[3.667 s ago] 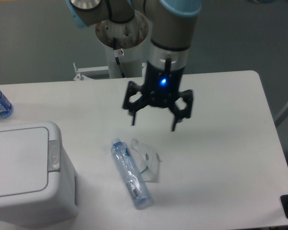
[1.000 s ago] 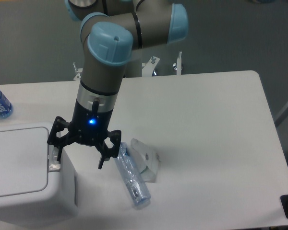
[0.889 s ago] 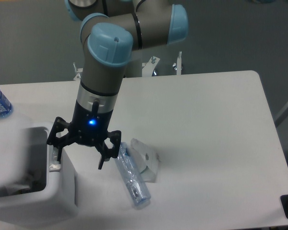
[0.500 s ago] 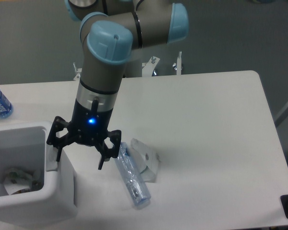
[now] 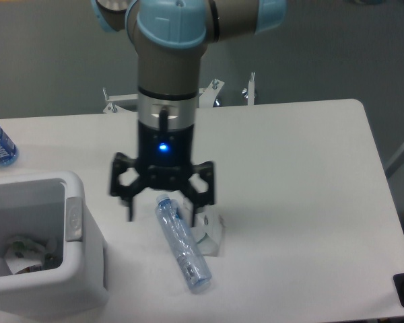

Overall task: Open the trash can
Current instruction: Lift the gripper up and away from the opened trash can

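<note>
The clear bottle [image 5: 182, 243] lies nearest on the table [image 5: 303, 168]. At front left the trash can [image 5: 47, 282] stands open, rubbish inside. My gripper [image 5: 163, 208] hangs over the bottle's top, jaws apart, holding nothing.

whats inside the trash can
The trash can stands open; crumpled whitish waste lies at the bottom. Its near wall and the left frame edge hide the rest.
</note>
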Action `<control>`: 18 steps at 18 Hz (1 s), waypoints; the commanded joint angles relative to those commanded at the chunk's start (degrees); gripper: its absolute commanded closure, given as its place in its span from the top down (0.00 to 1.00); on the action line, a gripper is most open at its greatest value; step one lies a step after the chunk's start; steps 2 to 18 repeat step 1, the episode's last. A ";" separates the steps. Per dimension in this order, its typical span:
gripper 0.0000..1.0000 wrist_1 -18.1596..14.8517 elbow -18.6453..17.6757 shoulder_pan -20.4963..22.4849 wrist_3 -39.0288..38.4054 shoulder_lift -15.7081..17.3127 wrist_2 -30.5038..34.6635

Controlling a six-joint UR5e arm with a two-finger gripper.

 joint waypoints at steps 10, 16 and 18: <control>1.00 -1.32 -0.18 0.88 2.82 0.00 0.45; 1.00 -1.32 -0.18 0.88 2.82 0.00 0.45; 1.00 -1.32 -0.18 0.88 2.82 0.00 0.45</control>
